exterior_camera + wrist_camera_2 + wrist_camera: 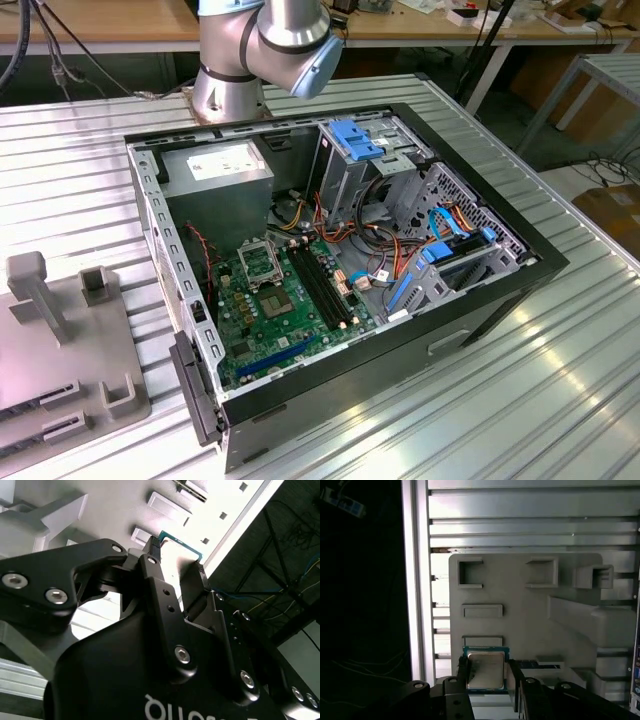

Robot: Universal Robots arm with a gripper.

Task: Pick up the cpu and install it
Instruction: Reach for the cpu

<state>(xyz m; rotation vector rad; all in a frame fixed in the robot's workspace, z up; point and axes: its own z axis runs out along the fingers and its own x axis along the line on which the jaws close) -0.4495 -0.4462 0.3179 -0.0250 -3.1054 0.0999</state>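
My gripper (486,676) is closed to the width of the cpu (485,666). The two fingers (462,672) press on its opposite edges, as far as I can judge, and they hold nothing else. The cpu sits between them, over the near edge of the grey holder plate (520,605). For this step I think the chip must be level, held by the edges only, with light force. The white letters (165,707) on my gripper are cut off. The white label (222,160) inside the open computer case (350,385) is too small to read.
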